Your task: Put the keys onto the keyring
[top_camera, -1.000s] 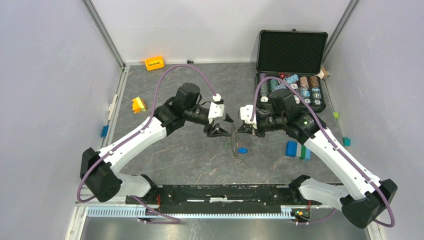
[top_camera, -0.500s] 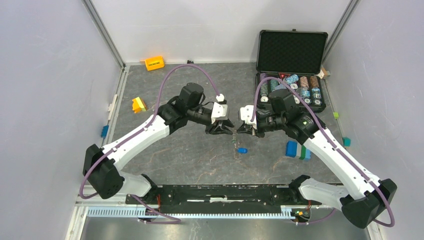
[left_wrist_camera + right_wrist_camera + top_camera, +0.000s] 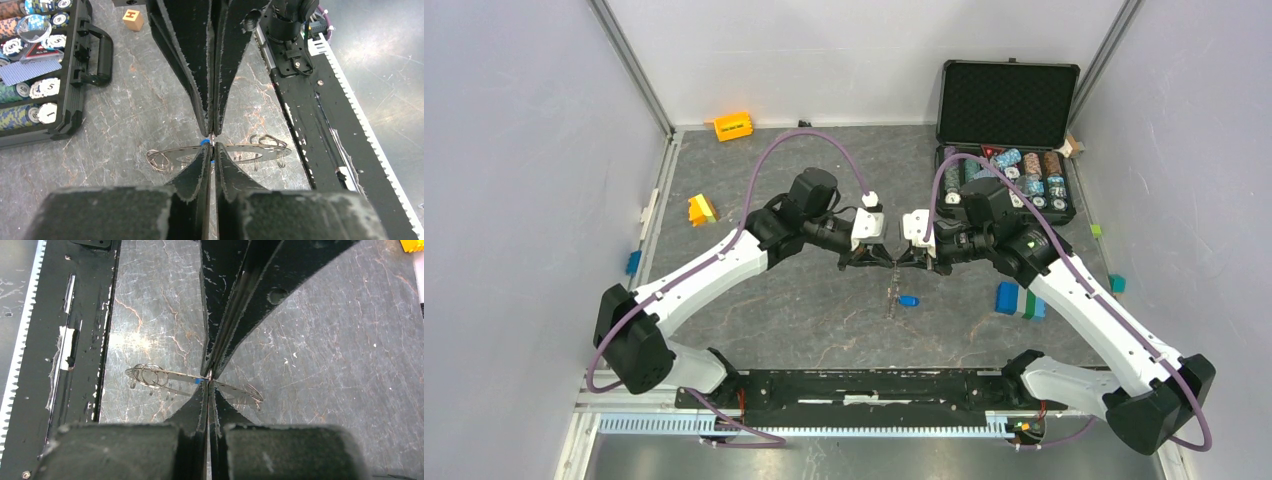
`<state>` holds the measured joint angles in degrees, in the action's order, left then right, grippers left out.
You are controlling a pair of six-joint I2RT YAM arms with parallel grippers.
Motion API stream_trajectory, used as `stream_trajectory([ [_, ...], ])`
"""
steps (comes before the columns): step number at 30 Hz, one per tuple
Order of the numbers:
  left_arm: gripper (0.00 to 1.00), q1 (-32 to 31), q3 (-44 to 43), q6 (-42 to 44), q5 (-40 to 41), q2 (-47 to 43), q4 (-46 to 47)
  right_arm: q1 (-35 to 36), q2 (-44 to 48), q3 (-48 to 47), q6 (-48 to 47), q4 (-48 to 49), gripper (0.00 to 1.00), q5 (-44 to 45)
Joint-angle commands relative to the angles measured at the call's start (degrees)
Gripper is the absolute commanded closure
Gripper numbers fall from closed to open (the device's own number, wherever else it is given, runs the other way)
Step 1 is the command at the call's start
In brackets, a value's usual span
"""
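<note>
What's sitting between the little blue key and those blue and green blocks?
Nothing, just bare table between the blue key and the blocks, as the top view shows.

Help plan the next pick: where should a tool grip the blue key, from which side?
By its blue plastic head, from straight above: the blue key seems to lie flat on the table, and the head is its bulkiest part.
</note>
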<state>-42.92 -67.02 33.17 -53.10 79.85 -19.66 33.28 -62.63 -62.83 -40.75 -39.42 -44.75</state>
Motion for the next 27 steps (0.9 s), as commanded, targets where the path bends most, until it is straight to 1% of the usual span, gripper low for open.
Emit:
stream_trajectory([
  [1, 0.97, -0.59, -2.19, 2.13, -2.11, 0.58, 0.3, 0.1, 0.06, 0.25, 1.12, 3.64, 1.0, -1.36],
  [4, 0.98, -0.68, -1.38, 2.22, -2.64, 0.51, 0.68, 0.09, -0.04, 0.03, 1.92, 4.15, 1.0, -0.68],
  [7, 0.98, -0.65, 0.68, 0.85, -2.89, -0.53, 3.44, 0.03, 0.29, -0.12, 2.65, 4.78, 1.0, 0.98],
  [8, 0.98, -0.59, 1.14, 0.72, -3.24, -0.96, 3.74, -0.14, 0.6, -0.04, 2.8, 5.06, 0.96, 1.44],
  [11, 0.98, 0.06, 2.75, -1.02, -4.77, -2.27, 5.76, -0.73, 1.74, 0.55, 3.13, 5.64, 0.81, 1.62],
  [15, 0.98, 2.47, 6.7, -8.3, -8.28, -3.96, 15.02, -1.45, 3.37, 2.06, 1.71, 5.54, 0.64, 0.88],
  [17, 0.98, 3.65, 8.79, -11.29, -10.31, -4.67, 19.33, -1.63, 4.3, 3.26, 1.1, 5.77, 0.59, 0.06],
  [20, 0.98, 4.24, 11.48, -14.48, -12.61, -5.45, 25.68, -1.9, 5.23, 4.42, 1.03, 6.63, 0.57, -1.81],
  [22, 0.98, 4.41, 13.97, -18.79, -13.83, -5.74, 31.36, -2.07, 5.24, 4.48, 0.81, 6.67, 0.57, -3.14],
  [25, 0.98, 4.49, 17.79, -27.12, -14.05, -5.52, 43.92, -2.19, 4.87, 4.92, 0.5, 6.76, 0.57, -5.49],
  [27, 0.98, 4.57, 19.65, -31.49, -14.05, -4.82, 50.38, -2.17, 4.52, 5.2, 0.99, 7.49, 0.59, -6.61],
])
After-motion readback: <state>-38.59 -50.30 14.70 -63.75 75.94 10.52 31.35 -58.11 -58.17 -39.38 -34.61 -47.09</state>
